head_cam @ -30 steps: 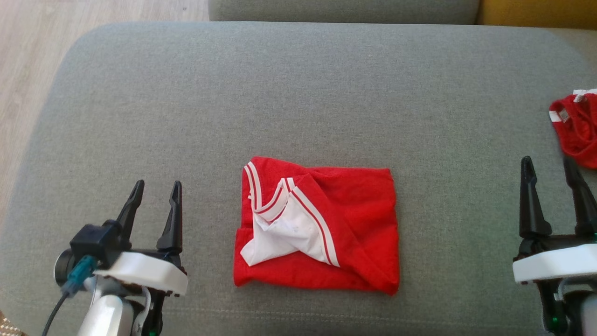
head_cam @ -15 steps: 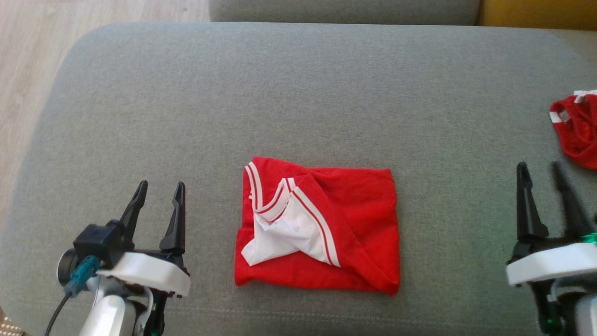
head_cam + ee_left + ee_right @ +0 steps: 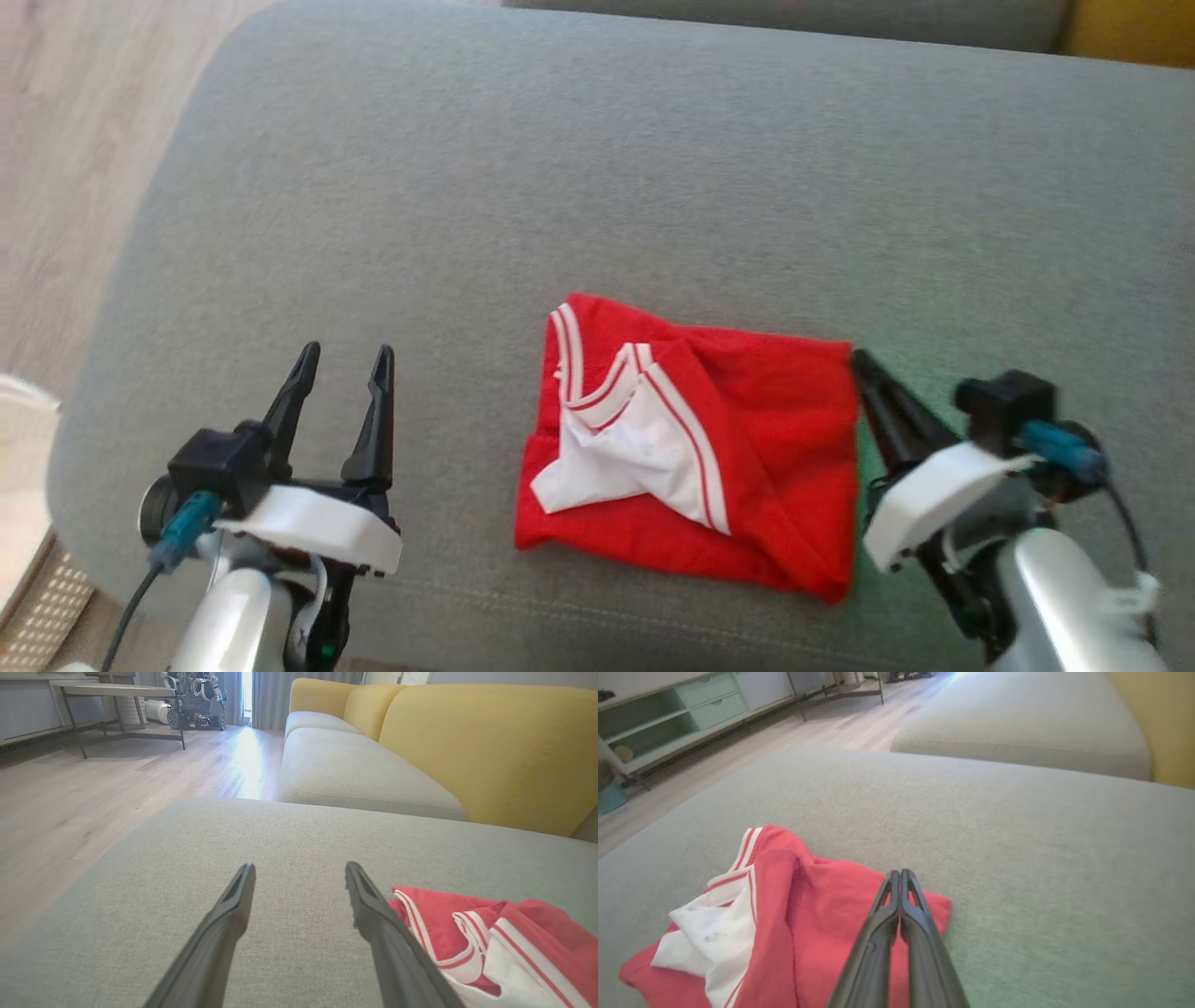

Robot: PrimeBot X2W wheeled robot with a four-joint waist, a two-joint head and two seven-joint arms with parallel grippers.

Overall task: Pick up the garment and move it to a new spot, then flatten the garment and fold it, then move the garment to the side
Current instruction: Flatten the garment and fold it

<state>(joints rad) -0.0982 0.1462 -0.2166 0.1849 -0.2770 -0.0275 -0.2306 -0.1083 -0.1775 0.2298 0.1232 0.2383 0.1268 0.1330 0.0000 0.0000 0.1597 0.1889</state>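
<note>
Finds the folded red garment [image 3: 691,448] lying on the grey sofa seat [image 3: 597,187], between the grippers. Holds the left gripper [image 3: 346,351] spread and empty, apart from the cloth. Points the right gripper [image 3: 857,357], fingers pressed together on nothing, at the garment's far right corner.

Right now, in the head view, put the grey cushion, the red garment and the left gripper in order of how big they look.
1. the grey cushion, by far the largest
2. the red garment
3. the left gripper, smallest, though it is probably nearer the camera, which may flatter its size
</note>
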